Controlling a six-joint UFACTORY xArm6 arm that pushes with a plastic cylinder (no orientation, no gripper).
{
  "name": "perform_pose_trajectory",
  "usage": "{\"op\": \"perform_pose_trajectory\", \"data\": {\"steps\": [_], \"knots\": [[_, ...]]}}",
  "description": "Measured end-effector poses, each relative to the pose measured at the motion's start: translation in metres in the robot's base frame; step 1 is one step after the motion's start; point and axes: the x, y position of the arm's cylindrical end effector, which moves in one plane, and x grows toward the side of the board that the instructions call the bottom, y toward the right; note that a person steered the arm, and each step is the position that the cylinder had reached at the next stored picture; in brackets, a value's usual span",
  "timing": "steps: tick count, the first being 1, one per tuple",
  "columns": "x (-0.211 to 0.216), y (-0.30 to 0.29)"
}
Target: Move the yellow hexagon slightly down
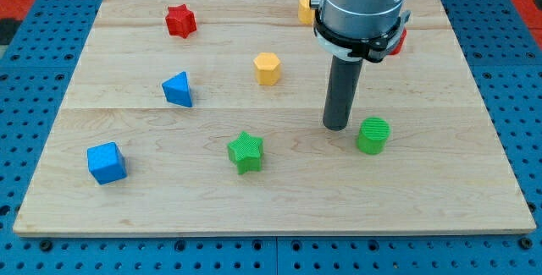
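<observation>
The yellow hexagon (pixel 267 68) stands on the wooden board (pixel 152 203), a little above the board's middle. My tip (pixel 336 127) rests on the board to the lower right of the yellow hexagon, well apart from it. The tip is just left of the green cylinder (pixel 373 135), close to it but with a small gap showing. The arm's grey body (pixel 360 8) hangs over the upper right part of the board.
A red star (pixel 180 21) sits at the upper left. A blue triangle (pixel 178 90) and a blue cube (pixel 106 162) lie on the left. A green star (pixel 246 151) lies at bottom middle. A second yellow block (pixel 306 8) and a red block (pixel 397 42) are partly hidden behind the arm.
</observation>
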Motion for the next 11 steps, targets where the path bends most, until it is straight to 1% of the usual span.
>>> {"op": "perform_pose_trajectory", "data": {"steps": [1,2,3,4,5,6,7,8,9,10,11], "knots": [[0.006,0.019],[0.013,0.052],[0.01,0.045],[-0.013,0.021],[-0.051,0.002],[-0.098,-0.028],[-0.128,-0.058],[-0.117,-0.109],[-0.11,-0.146],[-0.094,-0.15],[-0.077,-0.125]]}}
